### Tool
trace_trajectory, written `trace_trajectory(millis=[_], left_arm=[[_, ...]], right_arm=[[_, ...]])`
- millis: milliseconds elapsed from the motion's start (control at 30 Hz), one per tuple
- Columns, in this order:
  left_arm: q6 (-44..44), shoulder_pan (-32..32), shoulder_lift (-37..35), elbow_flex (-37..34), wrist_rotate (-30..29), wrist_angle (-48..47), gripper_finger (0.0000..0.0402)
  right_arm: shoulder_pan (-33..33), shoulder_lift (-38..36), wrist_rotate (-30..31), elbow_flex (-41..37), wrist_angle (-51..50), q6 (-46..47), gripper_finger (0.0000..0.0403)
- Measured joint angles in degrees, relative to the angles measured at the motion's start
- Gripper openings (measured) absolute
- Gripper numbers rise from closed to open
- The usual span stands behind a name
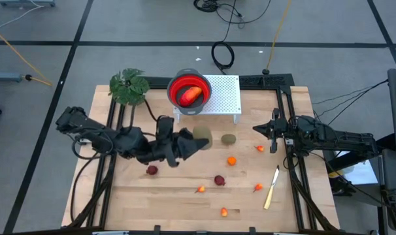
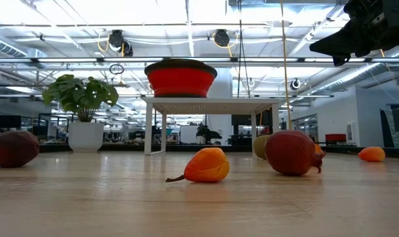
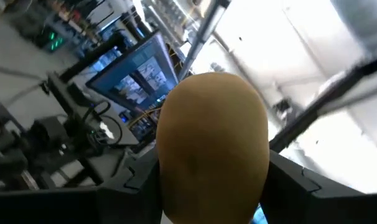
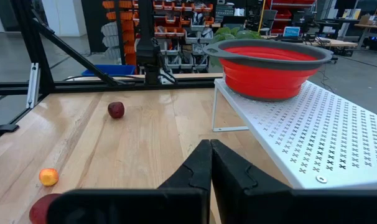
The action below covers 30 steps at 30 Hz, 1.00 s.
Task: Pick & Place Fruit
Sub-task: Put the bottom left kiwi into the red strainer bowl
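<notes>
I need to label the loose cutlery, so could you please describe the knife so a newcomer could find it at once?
Start at the wooden table and go to its right side, below the waiting right hand. The knife lies flat there, beside a small orange fruit. It is the only long, pale, slender thing among small round fruits.

Wooden table [image 1: 119, 196], scattered fruit [image 1: 219, 180], knife [image 1: 272, 187], white rack [image 1: 225, 98], plant [image 1: 129, 87]
</notes>
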Motion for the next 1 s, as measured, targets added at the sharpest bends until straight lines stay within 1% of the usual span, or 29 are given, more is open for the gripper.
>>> trace_trajectory(millis=[67,133,300,367,500,567,700,833,1000], left_arm=[[-3.6,0.3,0.0,0.0,-0.1,0.0,0.0212],[-5.3,0.6,0.0,0.0,-0.1,0.0,0.0219],[-6.0,0.6,0.0,0.0,-0.3,-0.4,0.0223],[-5.3,0.6,0.0,0.0,-0.1,-2.7,0.0219],[0.1,0.6,0.0,0.0,0.0,-10.9,0.0207],[0.5,0.7,0.0,0.0,-0.1,-15.7,0.02],[-2.5,1.6,0.0,0.0,-1.9,-25.6,0.0192],[-7.3,3.1,0.0,0.0,-4.8,-34.6,0.02],[-9.6,7.0,0.0,0.0,-5.5,-43.7,0.0203]], right_arm=[[0.0,0.0,0.0,0.0,0.0,0.0,0.0],[0.0,0.0,0.0,0.0,0.0,0.0,0.0],[0.0,0.0,0.0,0.0,0.0,0.0,0.0],[0.0,0.0,0.0,0.0,0.0,0.0,0.0],[0.0,0.0,0.0,0.0,-0.4,0.0,0.0],[0.0,0.0,0.0,0.0,-0.9,0.0,0.0],[0.0,0.0,0.0,0.0,-1.8,0.0,0.0],[0.0,0.0,0.0,0.0,-2.1,0.0,0.0],[0.0,0.0,0.0,0.0,-3.3,0.0,0.0]])
